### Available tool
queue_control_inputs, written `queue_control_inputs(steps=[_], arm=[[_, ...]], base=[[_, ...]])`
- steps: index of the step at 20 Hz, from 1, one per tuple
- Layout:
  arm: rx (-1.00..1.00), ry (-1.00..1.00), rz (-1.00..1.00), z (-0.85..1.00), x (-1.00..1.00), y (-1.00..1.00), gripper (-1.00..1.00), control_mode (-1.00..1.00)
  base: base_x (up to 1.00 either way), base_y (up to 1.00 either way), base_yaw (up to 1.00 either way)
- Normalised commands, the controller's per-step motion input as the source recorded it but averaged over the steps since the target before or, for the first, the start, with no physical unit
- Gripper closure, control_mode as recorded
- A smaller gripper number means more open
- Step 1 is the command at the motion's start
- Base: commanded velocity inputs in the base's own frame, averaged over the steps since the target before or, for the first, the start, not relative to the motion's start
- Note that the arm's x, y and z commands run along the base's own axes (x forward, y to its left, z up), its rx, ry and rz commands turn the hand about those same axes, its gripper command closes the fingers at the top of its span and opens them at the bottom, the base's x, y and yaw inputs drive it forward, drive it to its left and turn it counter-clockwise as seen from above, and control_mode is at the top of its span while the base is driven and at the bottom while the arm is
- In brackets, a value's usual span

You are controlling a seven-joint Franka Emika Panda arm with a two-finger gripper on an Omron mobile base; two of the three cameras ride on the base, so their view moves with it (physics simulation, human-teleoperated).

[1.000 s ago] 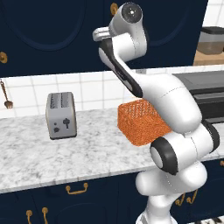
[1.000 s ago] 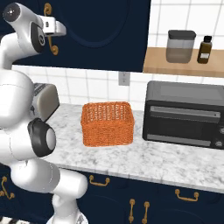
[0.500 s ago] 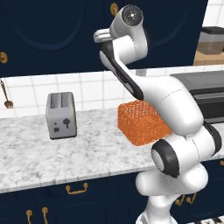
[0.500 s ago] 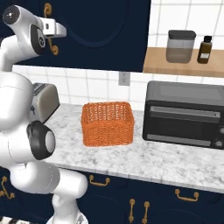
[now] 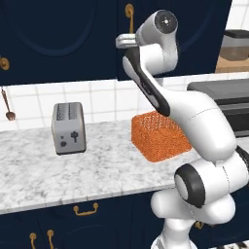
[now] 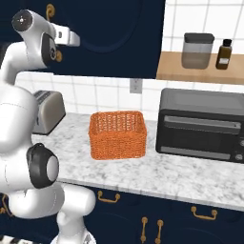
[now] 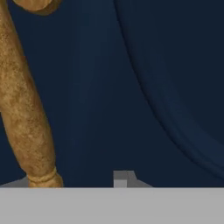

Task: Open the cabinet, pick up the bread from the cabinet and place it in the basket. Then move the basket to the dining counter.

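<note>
Gripper [image 7: 74, 180] close against the cabinet [image 7: 131, 87], its brass handle [image 7: 24, 109] beside one fingertip, grip state unclear.

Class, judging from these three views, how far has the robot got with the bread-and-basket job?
Nothing looks finished: the cabinet door is only slightly ajar and the basket sits empty on the worktop beside the toaster oven. In hand: the gripper is up against the door at the brass handle; a grip cannot be confirmed. Left: opening, fetching the bread, loading and moving the basket.
</note>
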Motion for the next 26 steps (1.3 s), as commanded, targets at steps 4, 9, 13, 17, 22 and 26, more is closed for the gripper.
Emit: queue_control_inputs(steps=[4,9,13,17,22,26], arm=[[0.19,-0.09,0.0,0.0,-0.61,-1.0,1.0,-1.0],[0.16,-0.02,0.0,-0.06,-0.57,-1.0,1.0,-1.0],[0.14,0.0,0.0,-0.05,-0.49,-1.0,1.0,-1.0],[0.11,0.0,0.0,-0.05,-0.43,-1.0,1.0,-1.0],[0.08,0.02,0.0,-0.11,-0.45,-1.0,1.0,-1.0],[0.06,0.05,0.0,-0.15,-0.49,-1.0,1.0,-1.0]], base=[[0.0,0.0,0.0],[0.0,0.0,0.0],[0.0,0.0,0.0],[0.0,0.0,0.0],[0.0,0.0,0.0],[0.0,0.0,0.0]])
